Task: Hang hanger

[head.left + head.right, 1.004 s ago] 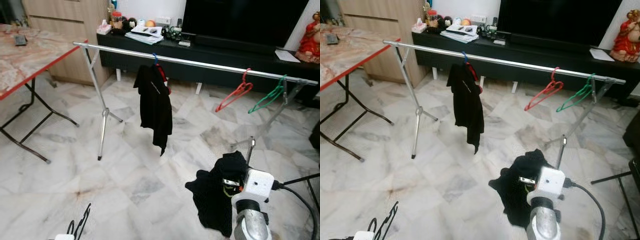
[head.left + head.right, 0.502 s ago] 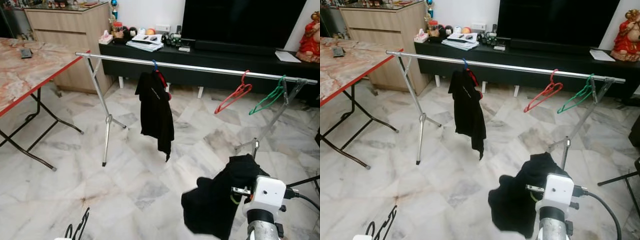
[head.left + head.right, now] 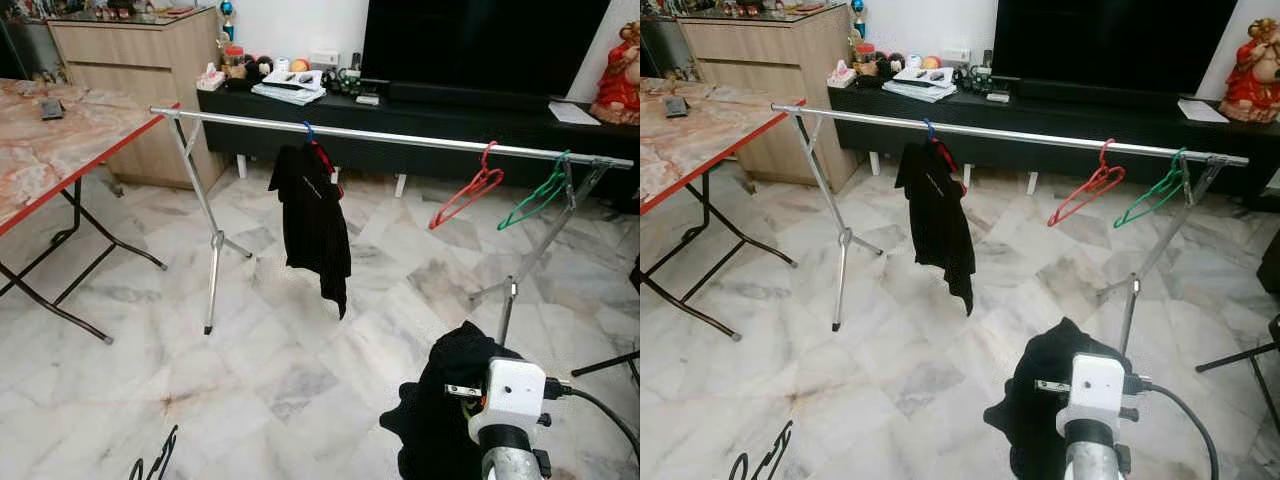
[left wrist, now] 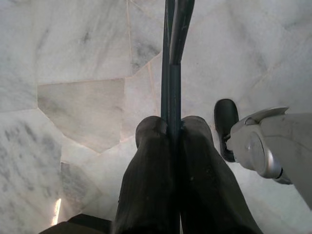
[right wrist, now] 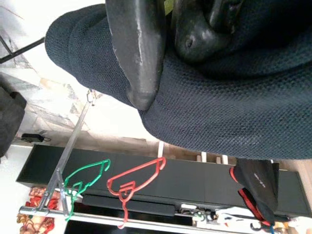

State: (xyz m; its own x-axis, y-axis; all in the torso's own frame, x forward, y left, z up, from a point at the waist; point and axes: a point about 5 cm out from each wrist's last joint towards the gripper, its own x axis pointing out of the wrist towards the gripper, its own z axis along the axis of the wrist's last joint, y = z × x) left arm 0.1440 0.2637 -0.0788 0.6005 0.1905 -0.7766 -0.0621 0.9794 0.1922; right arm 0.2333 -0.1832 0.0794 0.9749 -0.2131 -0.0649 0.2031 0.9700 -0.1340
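Marble floor (image 3: 300, 380), silver rail (image 3: 400, 135) across it. Right hand (image 5: 161, 73) clamps black garment (image 3: 440, 420); left hand (image 4: 170, 141) pinches dark hanger (image 4: 173, 58)

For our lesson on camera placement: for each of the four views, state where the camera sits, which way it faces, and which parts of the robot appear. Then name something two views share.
Left eye view: on the head, facing forward and down at the clothes rail; the right arm holds a dark garment.
Right eye view: beside it, showing the same scene.
Left wrist view: looks along the left gripper, shut on a thin dark hanger, toward the marble floor.
Right wrist view: looks along the right gripper over the garment toward the rail.
Shared: the red hanger and green hanger show in the eye and right wrist views.
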